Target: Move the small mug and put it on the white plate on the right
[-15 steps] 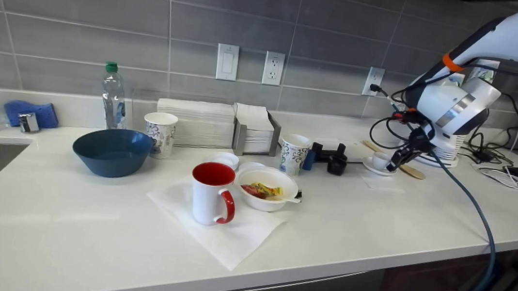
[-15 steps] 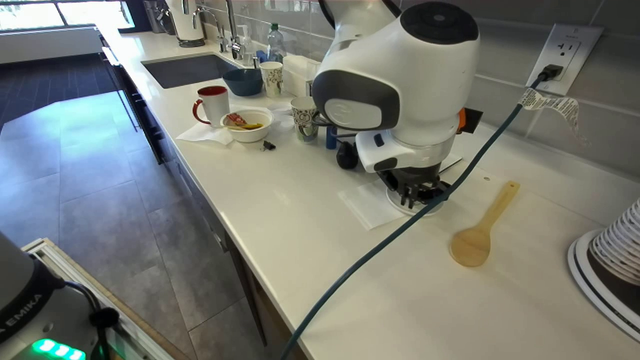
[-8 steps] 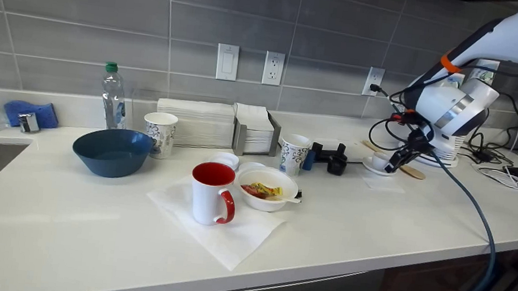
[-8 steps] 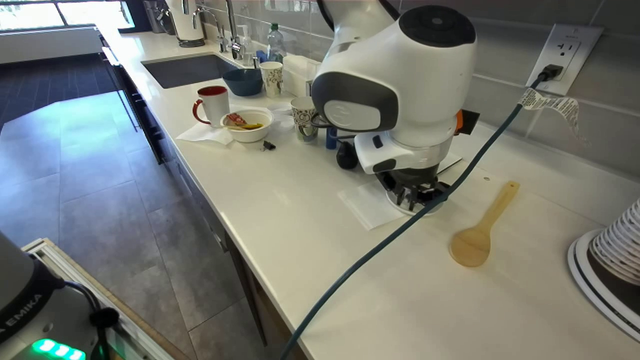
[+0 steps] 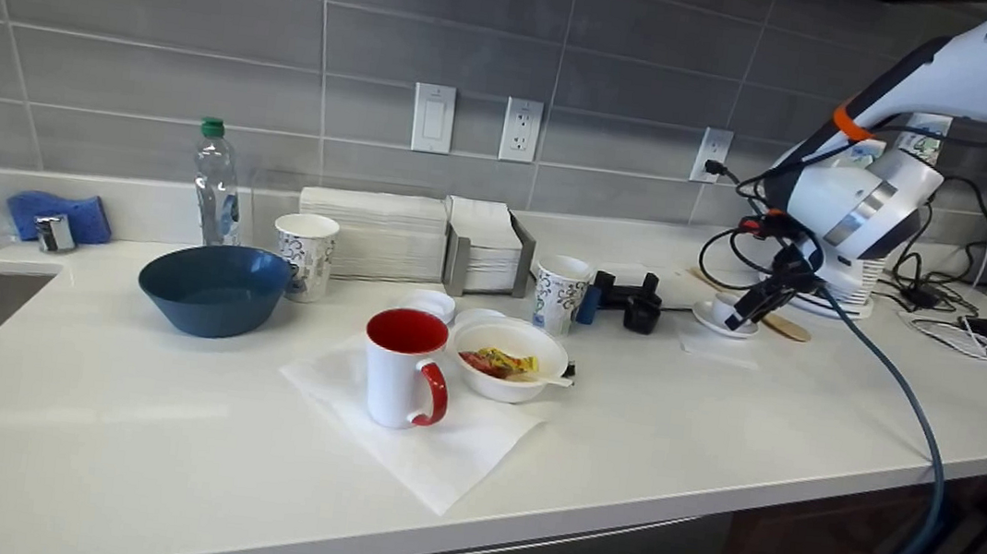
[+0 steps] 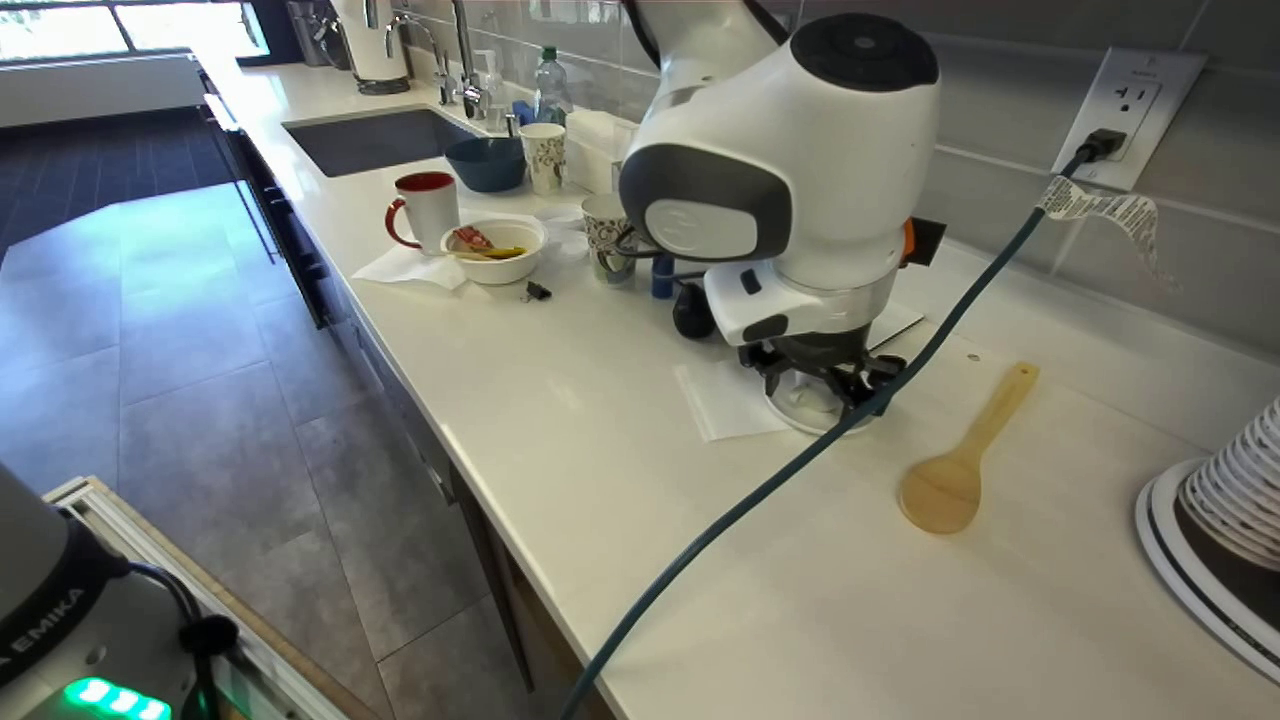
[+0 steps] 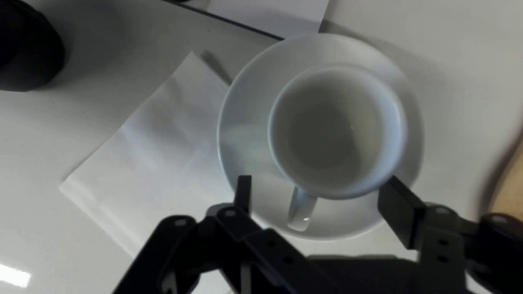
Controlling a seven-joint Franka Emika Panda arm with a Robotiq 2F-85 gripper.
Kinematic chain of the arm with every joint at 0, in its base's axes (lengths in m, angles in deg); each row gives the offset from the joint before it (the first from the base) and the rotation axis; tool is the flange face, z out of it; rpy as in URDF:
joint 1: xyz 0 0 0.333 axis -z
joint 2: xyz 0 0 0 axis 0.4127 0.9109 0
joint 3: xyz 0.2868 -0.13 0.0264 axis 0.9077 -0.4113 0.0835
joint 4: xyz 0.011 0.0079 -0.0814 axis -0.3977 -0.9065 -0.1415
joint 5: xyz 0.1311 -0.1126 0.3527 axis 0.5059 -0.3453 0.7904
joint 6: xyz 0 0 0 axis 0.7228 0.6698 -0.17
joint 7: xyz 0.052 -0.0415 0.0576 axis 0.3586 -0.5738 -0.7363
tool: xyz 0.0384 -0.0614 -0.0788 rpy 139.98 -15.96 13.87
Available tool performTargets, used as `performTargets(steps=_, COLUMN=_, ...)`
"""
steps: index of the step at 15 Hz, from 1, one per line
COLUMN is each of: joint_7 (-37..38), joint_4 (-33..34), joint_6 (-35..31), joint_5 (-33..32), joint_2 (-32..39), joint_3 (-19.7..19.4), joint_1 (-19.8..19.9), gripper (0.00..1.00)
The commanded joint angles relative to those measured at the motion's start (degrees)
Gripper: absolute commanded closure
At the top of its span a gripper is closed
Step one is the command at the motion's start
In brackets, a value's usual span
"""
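Note:
The small mug (image 7: 327,126), pale and seen from above in the wrist view, stands upright on the white plate (image 7: 245,143). Its handle points toward my gripper (image 7: 319,194), whose jaws are spread, one finger on each side of the handle. The right finger (image 7: 402,216) overlaps the mug's rim in that view; whether it touches, I cannot tell. In an exterior view, the small mug (image 5: 722,307) sits on the white plate (image 5: 711,326) with my gripper (image 5: 740,318) low over it. Fingers and cable partly cover the white plate (image 6: 790,412) in an exterior view.
A napkin (image 7: 163,163) lies against the plate's side. Close by are a wooden spoon (image 6: 945,490) and a black object (image 5: 642,313). A blue cable (image 6: 720,525) crosses in front of the gripper. Farther along stand a paper cup (image 5: 560,296), food bowl (image 5: 527,388) and red-handled mug (image 5: 393,386).
My jaws have spread apart, letting go of the small mug, which stays on the plate. The arm has shifted slightly, and the plate and napkin have moved a little.

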Motion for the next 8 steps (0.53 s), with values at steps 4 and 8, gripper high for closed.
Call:
performTargets(steps=4, joint_7=4.7, joint_4=-2.1, joint_6=0.5, joint_5=-7.0, joint_2=-3.1, joint_3=-3.6, joint_1=-3.6, gripper=0.0)
performTargets(steps=8, joint_7=11.6, joint_4=-5.9, joint_6=2.3, joint_5=-18.2, joint_2=-8.4, joint_3=-8.0, joint_1=-7.5, gripper=0.0)
